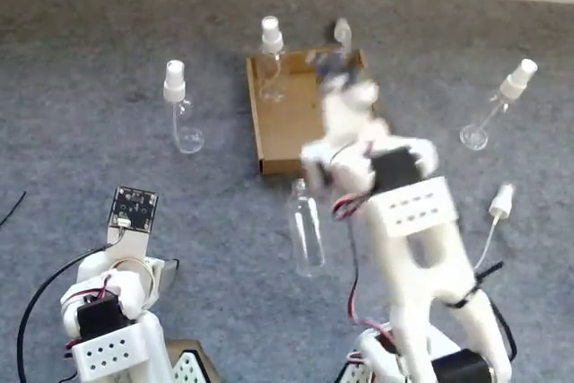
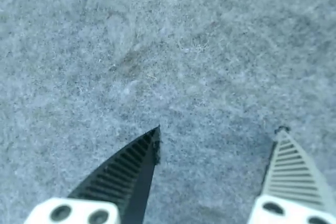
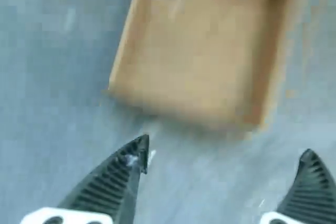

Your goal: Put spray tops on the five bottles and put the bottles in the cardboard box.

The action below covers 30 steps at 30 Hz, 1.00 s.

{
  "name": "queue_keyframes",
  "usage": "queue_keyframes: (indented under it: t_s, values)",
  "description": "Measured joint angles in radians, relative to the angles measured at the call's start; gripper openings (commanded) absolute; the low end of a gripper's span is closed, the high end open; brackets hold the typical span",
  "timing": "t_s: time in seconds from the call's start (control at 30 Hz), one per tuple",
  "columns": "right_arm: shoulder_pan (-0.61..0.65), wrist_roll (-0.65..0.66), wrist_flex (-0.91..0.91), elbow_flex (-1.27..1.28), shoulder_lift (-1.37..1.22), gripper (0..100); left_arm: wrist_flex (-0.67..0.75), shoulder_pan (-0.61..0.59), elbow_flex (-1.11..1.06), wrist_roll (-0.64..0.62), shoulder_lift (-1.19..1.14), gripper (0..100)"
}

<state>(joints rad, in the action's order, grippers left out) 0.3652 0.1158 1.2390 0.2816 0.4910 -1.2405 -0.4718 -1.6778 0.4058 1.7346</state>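
The cardboard box (image 1: 291,136) lies flat at the table's middle back. One capped bottle (image 1: 271,65) stands in its far left corner, and another (image 1: 342,33) shows blurred at its far edge. A capped bottle (image 1: 180,109) stands left of the box, and a tilted one (image 1: 496,107) far right. A topless bottle (image 1: 307,226) lies in front of the box, with a loose spray top (image 1: 499,205) at the right. My right gripper (image 3: 223,158) hangs open and empty, facing the box (image 3: 199,51) from above. My left gripper (image 2: 218,140) is open over bare carpet.
Grey carpet (image 1: 81,132) covers the table. The left arm (image 1: 108,311) sits folded at the front left, with open carpet ahead of it. The right arm (image 1: 421,239) stretches from the front right toward the box, passing close to the lying bottle.
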Motion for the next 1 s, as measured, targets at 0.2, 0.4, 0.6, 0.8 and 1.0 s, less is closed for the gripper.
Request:
queue_keyframes:
  t_s: [0.2,0.4,0.6,0.8,1.0]
  values:
    - [-0.110,0.068,-0.164,-0.379,-0.288,35.7,0.000,0.000,0.000,0.000,0.000,30]
    - [-0.157,0.075,-0.247,-0.758,-0.783,35.7,0.000,0.000,0.000,0.000,0.000,30]
    - [-0.155,0.075,-0.250,-1.197,-1.252,35.5,0.000,0.000,0.000,0.000,0.000,30]
    - [-0.163,0.075,-0.121,-1.597,-1.574,24.8,0.000,0.000,0.000,0.000,0.000,30]
    - [-0.172,0.075,-0.114,-1.863,-1.738,15.1,0.000,0.000,0.000,0.000,0.000,30]
